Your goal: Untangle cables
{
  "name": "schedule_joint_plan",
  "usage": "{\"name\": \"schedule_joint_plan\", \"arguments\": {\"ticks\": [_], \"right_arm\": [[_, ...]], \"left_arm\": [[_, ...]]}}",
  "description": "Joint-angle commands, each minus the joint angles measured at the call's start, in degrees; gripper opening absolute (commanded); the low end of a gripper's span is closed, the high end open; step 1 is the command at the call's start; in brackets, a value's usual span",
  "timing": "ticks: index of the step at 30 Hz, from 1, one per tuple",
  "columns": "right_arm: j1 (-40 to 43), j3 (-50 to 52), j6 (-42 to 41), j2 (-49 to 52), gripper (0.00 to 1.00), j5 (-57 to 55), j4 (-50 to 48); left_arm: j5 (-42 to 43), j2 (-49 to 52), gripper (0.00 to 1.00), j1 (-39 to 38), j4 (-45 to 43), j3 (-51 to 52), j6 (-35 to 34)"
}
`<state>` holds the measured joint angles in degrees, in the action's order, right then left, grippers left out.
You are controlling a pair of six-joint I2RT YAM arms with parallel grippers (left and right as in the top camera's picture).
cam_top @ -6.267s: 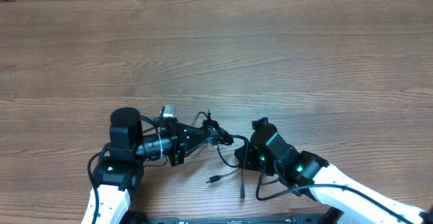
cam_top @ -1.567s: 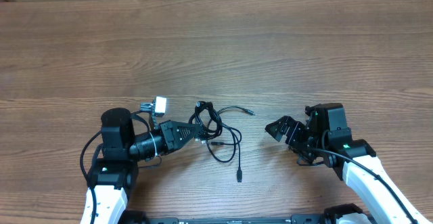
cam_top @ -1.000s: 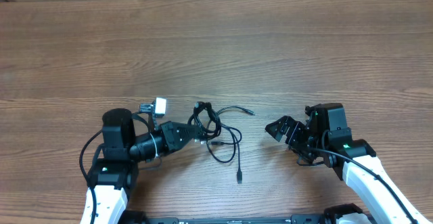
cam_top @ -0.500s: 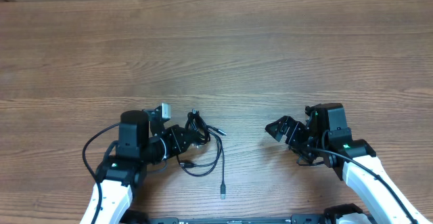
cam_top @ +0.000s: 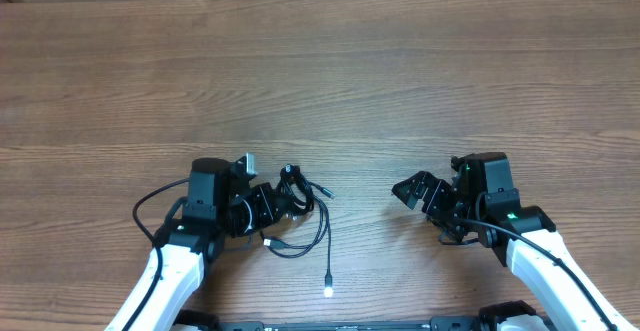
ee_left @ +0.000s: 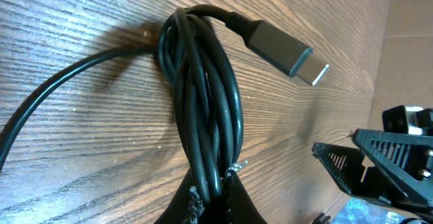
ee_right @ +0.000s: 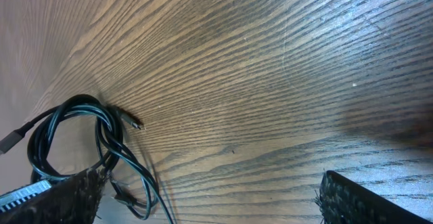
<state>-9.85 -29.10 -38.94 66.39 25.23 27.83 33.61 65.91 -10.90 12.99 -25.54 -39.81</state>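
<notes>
The cables lie as a tangle of thin black cords left of centre on the wooden table, with one loose end trailing toward the front edge. My left gripper is shut on the bunched loop. In the left wrist view the bundle runs up from between my fingertips, and a grey silver-tipped plug points to the right. My right gripper is open and empty, well to the right of the tangle. The right wrist view shows the cable loop far off at the lower left.
Bare wood table surrounds the tangle. My right gripper's finger shows at the right edge of the left wrist view. Thicker black arm wires loop beside the left arm.
My left arm has dragged the cable bundle to the left. The right arm has moved to the right and its gripper has opened.
</notes>
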Motion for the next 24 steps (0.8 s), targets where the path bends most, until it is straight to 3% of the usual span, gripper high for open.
{"name": "schedule_joint_plan", "arguments": {"ticks": [1,24], "right_arm": [[-0.3,0.2,0.9,0.0,1.0,-0.3,-0.3],[-0.3,0.2,0.9,0.1,1.0,-0.3,-0.3]], "left_arm": [[-1.0,1.6,0.04,-0.4,-0.3,-0.7,1.7],[-0.7,1.6,0.04,-0.5,-1.0,-0.7,1.7]]}}
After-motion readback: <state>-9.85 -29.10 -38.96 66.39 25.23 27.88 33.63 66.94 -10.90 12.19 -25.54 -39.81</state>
